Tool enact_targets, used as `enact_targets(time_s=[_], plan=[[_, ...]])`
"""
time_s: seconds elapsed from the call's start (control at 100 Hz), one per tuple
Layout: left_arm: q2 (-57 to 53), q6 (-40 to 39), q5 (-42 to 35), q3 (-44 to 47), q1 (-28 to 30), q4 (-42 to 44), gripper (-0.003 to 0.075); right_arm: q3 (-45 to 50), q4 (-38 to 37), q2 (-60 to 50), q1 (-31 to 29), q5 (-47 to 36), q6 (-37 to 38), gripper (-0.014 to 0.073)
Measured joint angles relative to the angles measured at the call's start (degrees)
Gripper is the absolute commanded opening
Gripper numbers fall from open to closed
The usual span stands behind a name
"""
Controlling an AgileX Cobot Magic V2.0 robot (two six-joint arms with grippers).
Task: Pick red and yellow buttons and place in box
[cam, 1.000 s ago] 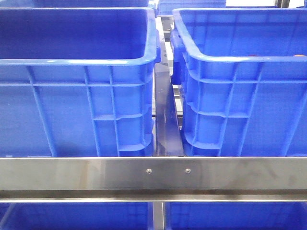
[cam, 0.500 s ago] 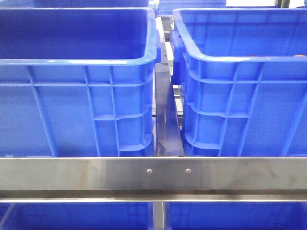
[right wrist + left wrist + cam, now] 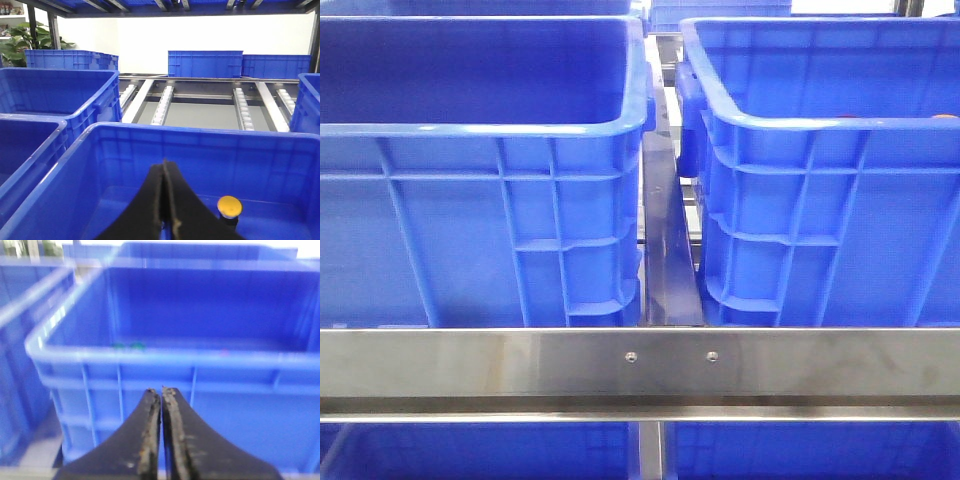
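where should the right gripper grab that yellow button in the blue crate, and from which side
Likely from above, closing across the round yellow-capped button just under the cap, on its dark body. It stands upright on the floor of the blue plastic crate, whose tall walls block any sideways approach. The right gripper is shut, so it must open first.

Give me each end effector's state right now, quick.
Left end effector: closed, holding nothing visible.
Right end effector: closed, holding nothing; yellow button sits in the bin beside it.
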Motion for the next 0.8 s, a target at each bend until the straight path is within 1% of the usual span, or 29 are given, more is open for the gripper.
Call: enact_targets(time_s=[0.19, 0.8], plan=[[0.0, 0.0, -2.4, 0.0, 0.0, -0.1, -0.0019, 0.0, 0.0, 0.0, 0.0, 0.0, 0.0, -0.0068], [0.0, 0.0, -2.4, 0.0, 0.0, -0.1, -0.0019, 0.0, 0.0, 0.0, 0.0, 0.0, -0.1, -0.0068]])
